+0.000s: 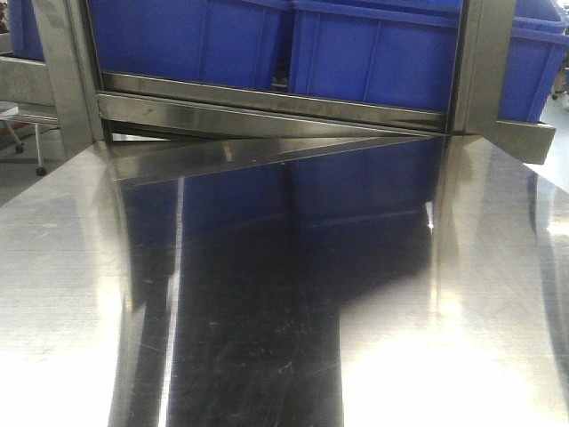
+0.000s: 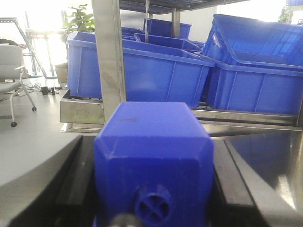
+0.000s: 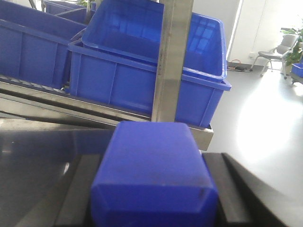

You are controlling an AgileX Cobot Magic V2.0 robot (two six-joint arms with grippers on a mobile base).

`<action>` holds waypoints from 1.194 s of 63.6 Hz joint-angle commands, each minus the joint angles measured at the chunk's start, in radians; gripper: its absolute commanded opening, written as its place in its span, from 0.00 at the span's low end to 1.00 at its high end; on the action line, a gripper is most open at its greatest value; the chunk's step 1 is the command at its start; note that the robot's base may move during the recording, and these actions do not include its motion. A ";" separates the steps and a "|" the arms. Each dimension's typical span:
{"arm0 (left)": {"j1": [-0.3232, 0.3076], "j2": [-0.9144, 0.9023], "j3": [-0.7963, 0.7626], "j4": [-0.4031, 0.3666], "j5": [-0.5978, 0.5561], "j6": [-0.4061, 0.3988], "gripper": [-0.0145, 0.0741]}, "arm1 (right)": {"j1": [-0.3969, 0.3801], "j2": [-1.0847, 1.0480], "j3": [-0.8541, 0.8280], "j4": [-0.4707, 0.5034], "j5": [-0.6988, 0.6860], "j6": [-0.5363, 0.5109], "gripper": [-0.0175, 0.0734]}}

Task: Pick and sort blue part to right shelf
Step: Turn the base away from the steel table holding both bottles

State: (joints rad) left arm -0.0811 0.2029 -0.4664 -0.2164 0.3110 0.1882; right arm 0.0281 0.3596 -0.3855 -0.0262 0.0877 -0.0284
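**Both sides loaded**

The right gripper [image 3: 154, 203] is closed around the blue part [image 3: 154, 161], pressing both its sides. The left gripper [image 2: 154, 198] likewise clamps a blue block [image 2: 154, 137] with a small round knob. Blue bins [image 3: 142, 80] stand beyond the steel table [image 1: 284, 356].

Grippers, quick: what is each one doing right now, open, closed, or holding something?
Left gripper: closed on a blue block with a round cap.
Right gripper: closed on a second blue block, cap out of view.

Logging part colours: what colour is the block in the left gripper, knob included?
Solid blue block, its knob the same blue; clearest in the left wrist view.
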 commanded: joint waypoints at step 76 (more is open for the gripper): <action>0.003 0.011 -0.029 -0.006 -0.089 -0.010 0.62 | -0.007 0.004 -0.031 -0.009 -0.088 -0.005 0.63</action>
State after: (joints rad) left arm -0.0811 0.2029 -0.4664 -0.2147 0.3110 0.1882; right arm 0.0281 0.3596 -0.3855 -0.0262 0.0877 -0.0284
